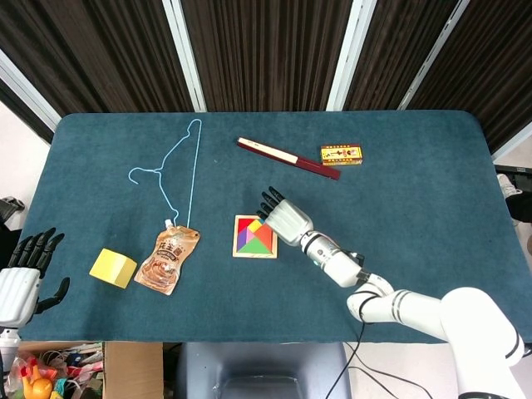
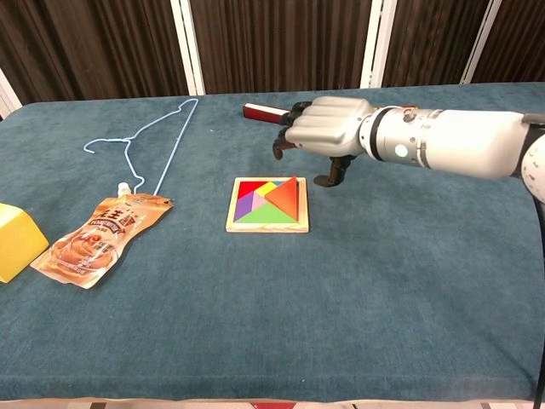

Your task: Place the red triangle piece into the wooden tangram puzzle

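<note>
The red triangle sits in the puzzle at its right side, one edge tipped up slightly. The right hand hovers just above and behind it, fingers loosely curled, holding nothing. The left hand hangs off the table's near-left corner, fingers spread, empty.

I see a table covered in dark teal cloth, with a wooden puzzle tray near the middle. To its left lie a brown snack pouch, a yellow block and a light blue wire hanger. Toward the far edge rest a dark red stick and a small yellow box.
</note>
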Motion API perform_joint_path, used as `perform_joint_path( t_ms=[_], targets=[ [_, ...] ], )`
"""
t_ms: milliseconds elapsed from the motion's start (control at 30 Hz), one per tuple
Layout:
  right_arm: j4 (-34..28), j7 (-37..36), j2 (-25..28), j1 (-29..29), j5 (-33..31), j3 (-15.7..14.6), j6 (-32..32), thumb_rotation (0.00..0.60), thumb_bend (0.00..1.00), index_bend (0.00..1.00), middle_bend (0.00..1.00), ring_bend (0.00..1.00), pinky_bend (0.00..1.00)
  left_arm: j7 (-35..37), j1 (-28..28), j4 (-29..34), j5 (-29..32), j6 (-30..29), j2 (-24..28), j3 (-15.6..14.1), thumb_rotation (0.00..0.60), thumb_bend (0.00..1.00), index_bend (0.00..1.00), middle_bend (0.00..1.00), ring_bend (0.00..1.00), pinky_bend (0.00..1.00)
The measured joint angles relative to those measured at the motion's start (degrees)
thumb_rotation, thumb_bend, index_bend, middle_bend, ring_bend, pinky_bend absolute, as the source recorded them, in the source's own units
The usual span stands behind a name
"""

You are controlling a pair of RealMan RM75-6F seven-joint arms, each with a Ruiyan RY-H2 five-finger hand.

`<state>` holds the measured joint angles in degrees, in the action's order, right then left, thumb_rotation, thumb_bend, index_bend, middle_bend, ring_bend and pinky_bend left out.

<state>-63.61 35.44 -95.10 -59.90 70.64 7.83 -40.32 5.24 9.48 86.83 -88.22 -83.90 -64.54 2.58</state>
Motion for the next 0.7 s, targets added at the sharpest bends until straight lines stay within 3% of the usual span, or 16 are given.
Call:
perform_joint_path(
  t_ms=[133,700],
  targets=[
    [0.7,0.9,-0.2,-0.2,-1.4,0.0,0.7,0.6,0.61,0.47,0.27,0.05,0.0,0.0,0.1,-0.1,0.0,0.1,-0.1,0.1,0.6,0.44,0.0,0.0,0.0,0.08],
    [5.7,2.2,-4.9,-2.2,-4.3,-0.2,2.7,0.6,0.61,0.44,0.26,0.04,0.0,0.7,0.1,-0.3,0.4,0.3,0.2,0.2,0.6,0.43,0.0,0.0,0.0,0.08]
  ],
)
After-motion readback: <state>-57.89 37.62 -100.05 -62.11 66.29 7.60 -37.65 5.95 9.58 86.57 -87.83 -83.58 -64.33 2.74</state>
